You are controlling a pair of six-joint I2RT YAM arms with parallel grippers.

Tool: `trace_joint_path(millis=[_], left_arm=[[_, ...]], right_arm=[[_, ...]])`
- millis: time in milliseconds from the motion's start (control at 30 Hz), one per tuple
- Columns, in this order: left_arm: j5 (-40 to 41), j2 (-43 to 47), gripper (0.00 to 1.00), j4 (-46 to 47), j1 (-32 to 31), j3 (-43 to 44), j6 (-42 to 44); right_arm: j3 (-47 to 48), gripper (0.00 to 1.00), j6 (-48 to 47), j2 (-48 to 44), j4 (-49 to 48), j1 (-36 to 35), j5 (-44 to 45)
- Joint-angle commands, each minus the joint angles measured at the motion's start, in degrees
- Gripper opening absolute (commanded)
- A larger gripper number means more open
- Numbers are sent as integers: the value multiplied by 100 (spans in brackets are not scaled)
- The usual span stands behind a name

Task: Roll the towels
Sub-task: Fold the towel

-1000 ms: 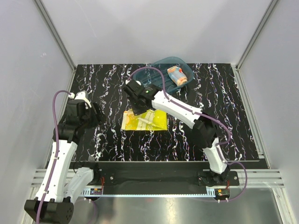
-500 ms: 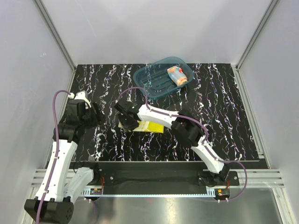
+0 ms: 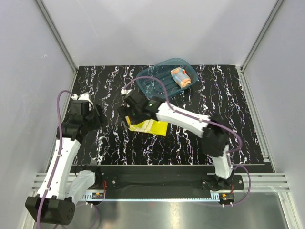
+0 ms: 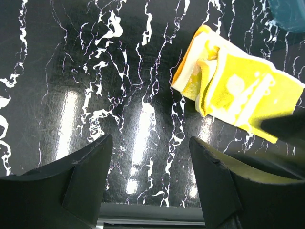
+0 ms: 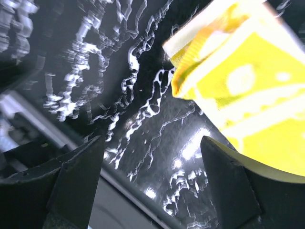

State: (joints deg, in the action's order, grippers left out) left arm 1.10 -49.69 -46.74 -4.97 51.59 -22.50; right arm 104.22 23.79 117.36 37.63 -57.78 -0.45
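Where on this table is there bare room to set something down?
Bare: the table right of the teal tub and right arm; its far-left corner; the near strip below the yellow towel. Crowded: the centre, where that arm hangs over the towel.

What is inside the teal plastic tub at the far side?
One rolled towel, light blue with orange, lies in the right end of the teal tub. The rest looks bare. A purple cable hides a thin strip on its left.
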Motion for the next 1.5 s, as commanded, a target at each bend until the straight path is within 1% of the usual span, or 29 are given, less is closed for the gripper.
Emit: trace_joint_path(millis=[0, 67, 100, 133, 200, 267, 300, 400, 433, 533, 567, 633, 667, 767, 1000, 1100, 1167, 1233, 1267, 1333, 1367, 1467], left_arm=[[-75, -347, 71, 271, -21, 79, 18], [-364, -549, 70, 350, -30, 132, 9], [-417, -794, 70, 385, -56, 201, -8], [-470, -927, 70, 463, -83, 245, -43], [-558, -1391, 69, 543, -127, 342, -105], [-628, -1744, 69, 648, -232, 535, -237], [-672, -2094, 68, 710, -354, 588, -272], [-629, -2640, 68, 956, -618, 790, -456], [-585, -2947, 67, 1069, -654, 826, -605], [-498, -3344, 65, 1194, -724, 949, -895], [-262, -3589, 65, 1150, -724, 1045, -940], [-128, -3792, 65, 1132, -733, 1098, -993], [81, -3968, 64, 1123, -733, 1098, -1010], [48, -4319, 63, 1237, -733, 1072, -1028], [-14, -4804, 60, 1642, -847, 940, -1063], [-13, -4962, 57, 1730, -865, 949, -1055], [-66, -5041, 44, 1765, -874, 958, -1063], [-67, -5050, 34, 1782, -909, 914, -1063], [-75, -5042, 19, 1774, -918, 870, -1063], [-75, -4954, 10, 1765, -962, 756, -1089], [-258, -4814, 4, 1765, -979, 686, -1107], [-365, -4533, 2, 1748, -1128, 256, -1212]], right_arm=[[-698, 89, 81, -1230, -98, 231, 431], [-1121, 89, 221, -1487, -176, 389, 432], [-1576, 88, 283, -1697, -246, 599, 388], [-1789, 87, 354, -1786, -334, 714, 292], [-2316, 84, 512, -1892, -571, 960, -86], [-2564, 82, 539, -1892, -773, 1163, -279], [-2722, 82, 521, -1849, -835, 1216, -315], [-2846, 77, 451, -1665, -1029, 1313, -403], [-2846, 76, 425, -1620, -1038, 1339, -412], [-2785, 75, 390, -1453, -951, 1427, -307], [-2776, 75, 389, -1409, -863, 1488, -263], [-2793, 75, 389, -1400, -801, 1567, -202], [-2846, 75, 381, -1418, -757, 1594, -132], [-2995, 75, 346, -1497, -757, 1743, -105], [-3128, 75, 240, -1497, -827, 1981, -236], [-3154, 75, 205, -1479, -827, 2034, -280], [-3180, 75, 187, -1488, -818, 2095, -298], [-3215, 74, 178, -1514, -818, 2130, -298], [-3259, 74, 161, -1541, -810, 2174, -307], [-3312, 74, 143, -1620, -801, 2218, -307], [-3364, 74, 126, -1655, -775, 2244, -298], [-3452, 74, 38, -1813, -643, 2324, -228]])
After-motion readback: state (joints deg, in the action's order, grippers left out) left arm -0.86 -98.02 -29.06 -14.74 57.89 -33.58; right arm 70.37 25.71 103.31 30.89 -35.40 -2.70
